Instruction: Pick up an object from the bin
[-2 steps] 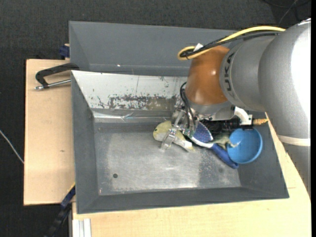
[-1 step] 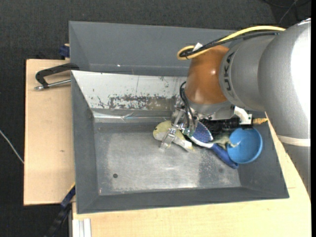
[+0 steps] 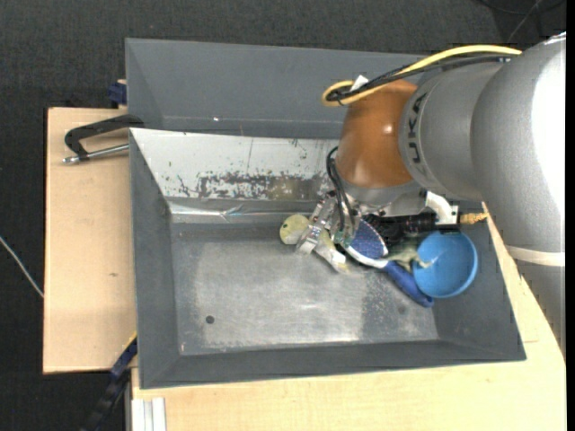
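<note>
My gripper [image 3: 323, 226] is low in the bin's back middle, under the orange wrist cover, down among a small cluster of things. Just left of it lies a small pale yellow roundish piece [image 3: 291, 230]. Right beside it on the other side sits a blue and white mesh-patterned thing [image 3: 367, 241]. A small whitish piece [image 3: 334, 259] lies just in front of the gripper. Whether anything is between the fingers cannot be made out.
A bright blue round cup [image 3: 446, 263] lies against the right wall, partly under the arm. The bin floor to the left and front is bare grey metal with one dark spot [image 3: 209, 320].
</note>
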You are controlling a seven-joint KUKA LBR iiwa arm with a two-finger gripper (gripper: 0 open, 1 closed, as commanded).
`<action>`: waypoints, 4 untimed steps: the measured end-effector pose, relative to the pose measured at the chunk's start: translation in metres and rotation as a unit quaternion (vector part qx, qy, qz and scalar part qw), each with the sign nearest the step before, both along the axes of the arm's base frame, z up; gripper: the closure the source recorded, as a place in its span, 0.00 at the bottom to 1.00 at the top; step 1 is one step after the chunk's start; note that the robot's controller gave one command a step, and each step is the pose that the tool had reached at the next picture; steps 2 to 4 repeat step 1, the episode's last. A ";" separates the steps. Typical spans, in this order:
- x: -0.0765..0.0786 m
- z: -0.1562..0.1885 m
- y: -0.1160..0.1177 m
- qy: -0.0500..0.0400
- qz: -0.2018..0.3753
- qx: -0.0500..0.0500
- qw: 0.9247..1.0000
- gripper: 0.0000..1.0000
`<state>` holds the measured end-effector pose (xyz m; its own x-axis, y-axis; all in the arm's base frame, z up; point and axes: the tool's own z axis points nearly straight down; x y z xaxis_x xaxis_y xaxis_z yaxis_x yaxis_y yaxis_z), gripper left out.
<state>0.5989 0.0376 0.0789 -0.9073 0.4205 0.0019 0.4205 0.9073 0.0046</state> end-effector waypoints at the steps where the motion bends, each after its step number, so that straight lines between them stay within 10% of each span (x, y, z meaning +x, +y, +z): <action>1: 0.003 0.081 0.001 -0.007 0.001 -0.001 1.000 1.00; 4: 0.003 0.081 0.001 -0.007 0.001 -0.001 1.000 1.00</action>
